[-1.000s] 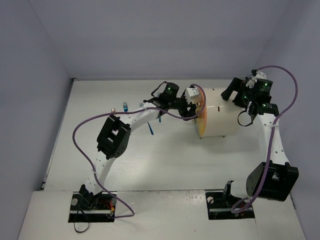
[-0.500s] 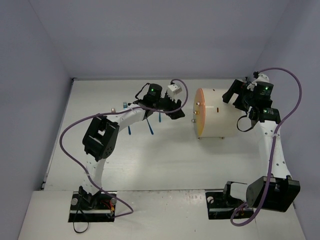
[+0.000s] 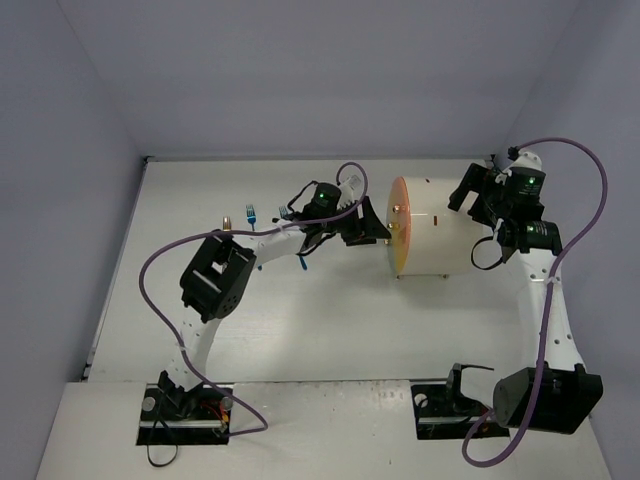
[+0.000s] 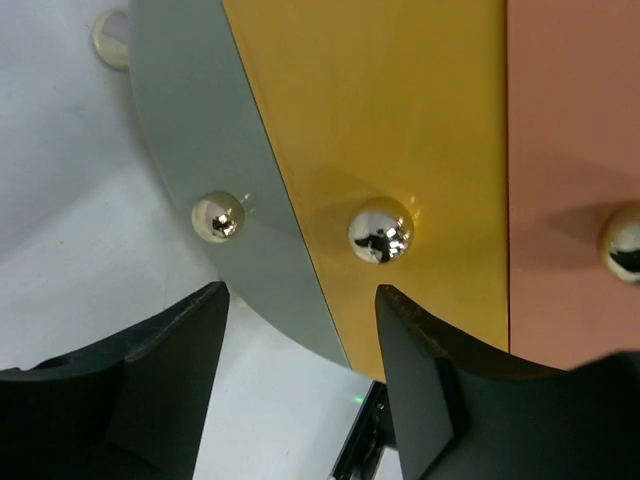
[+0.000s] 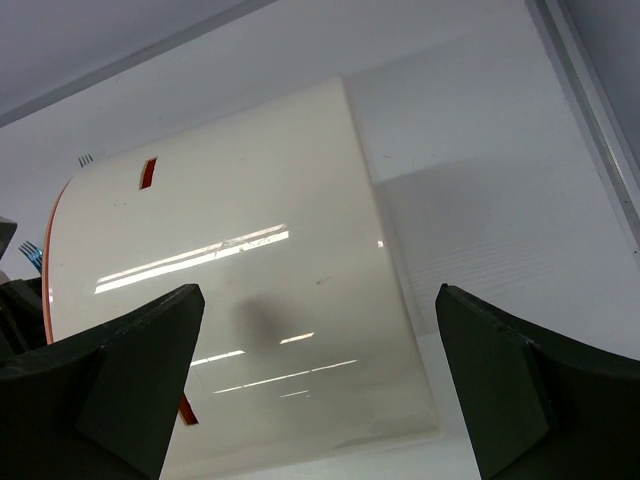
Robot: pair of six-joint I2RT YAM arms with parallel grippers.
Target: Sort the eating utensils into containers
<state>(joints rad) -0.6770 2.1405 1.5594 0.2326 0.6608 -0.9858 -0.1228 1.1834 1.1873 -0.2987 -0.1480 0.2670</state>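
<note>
The white cylinder cabinet (image 3: 435, 232) lies on its side with its round orange front (image 3: 398, 230) facing left. My left gripper (image 3: 372, 228) is open and empty just in front of that face. In the left wrist view the left gripper (image 4: 300, 335) points at a yellow-orange drawer (image 4: 400, 110) with a gold knob (image 4: 380, 231), between a grey panel (image 4: 195, 120) and a salmon drawer (image 4: 570, 140). My right gripper (image 3: 468, 192) is open and empty over the cabinet's back end; in its own view it (image 5: 320, 370) straddles the white body (image 5: 250, 290). Blue forks (image 3: 251, 213) lie to the left.
More blue utensils lie near the left arm (image 3: 302, 262), partly hidden by it. Blue fork tips show past the cabinet in the right wrist view (image 5: 30, 250). The table's back edge meets the wall (image 3: 300, 158); the right wall is close behind the right arm.
My left gripper drew back left from the cabinet front, then came back close to it. The right arm shifted slightly; both grippers stay open.
</note>
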